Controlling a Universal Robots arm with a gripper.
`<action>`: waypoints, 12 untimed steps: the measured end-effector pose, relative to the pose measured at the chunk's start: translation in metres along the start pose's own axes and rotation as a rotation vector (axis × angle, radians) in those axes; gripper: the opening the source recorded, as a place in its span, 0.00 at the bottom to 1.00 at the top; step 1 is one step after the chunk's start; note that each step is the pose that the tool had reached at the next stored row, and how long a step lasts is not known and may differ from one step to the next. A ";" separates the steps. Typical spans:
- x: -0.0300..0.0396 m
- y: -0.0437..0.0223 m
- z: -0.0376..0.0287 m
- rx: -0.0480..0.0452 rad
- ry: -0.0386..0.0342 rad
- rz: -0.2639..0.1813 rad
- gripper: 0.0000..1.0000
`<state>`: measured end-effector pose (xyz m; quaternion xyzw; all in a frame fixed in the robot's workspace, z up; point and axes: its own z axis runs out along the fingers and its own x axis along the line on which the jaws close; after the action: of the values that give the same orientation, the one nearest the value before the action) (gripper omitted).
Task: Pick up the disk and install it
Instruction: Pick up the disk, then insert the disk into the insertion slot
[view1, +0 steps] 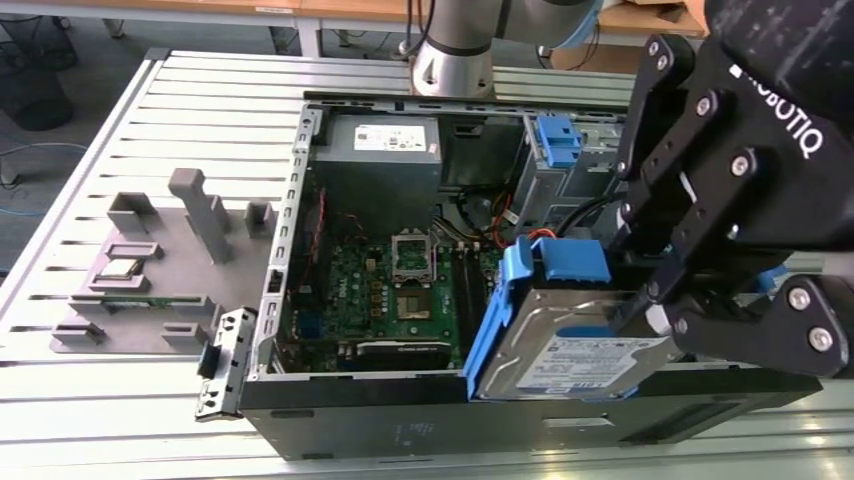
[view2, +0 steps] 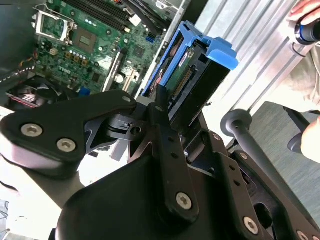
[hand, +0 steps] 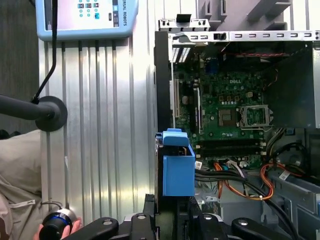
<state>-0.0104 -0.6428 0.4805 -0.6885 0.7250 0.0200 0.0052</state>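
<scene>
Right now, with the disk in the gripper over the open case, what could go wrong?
The gripper holds the disk by one end, tilted above the open case; a slip could drop it onto the motherboard. Orange and black cables lie loose inside the case, near the disk; its carrier might snag them during insertion.

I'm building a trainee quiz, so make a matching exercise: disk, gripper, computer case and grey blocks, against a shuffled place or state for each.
1 disk
2 gripper
3 computer case
4 grey blocks

A lies open on the table
B black, shut on the disk
C blue-framed, held up at the case's edge
D on the table, at the exterior view's left of the case

Pairs: 1-C, 2-B, 3-A, 4-D
</scene>
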 end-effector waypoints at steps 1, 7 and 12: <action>-0.0020 0.0002 0.0001 0.0000 0.0000 0.000 0.35; -0.0204 0.0011 0.0007 0.0000 0.0000 0.000 0.35; -0.0366 0.0019 0.0012 -0.0001 0.0002 0.000 0.35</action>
<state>-0.0105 -0.6061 0.4806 -0.6885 0.7250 0.0199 0.0051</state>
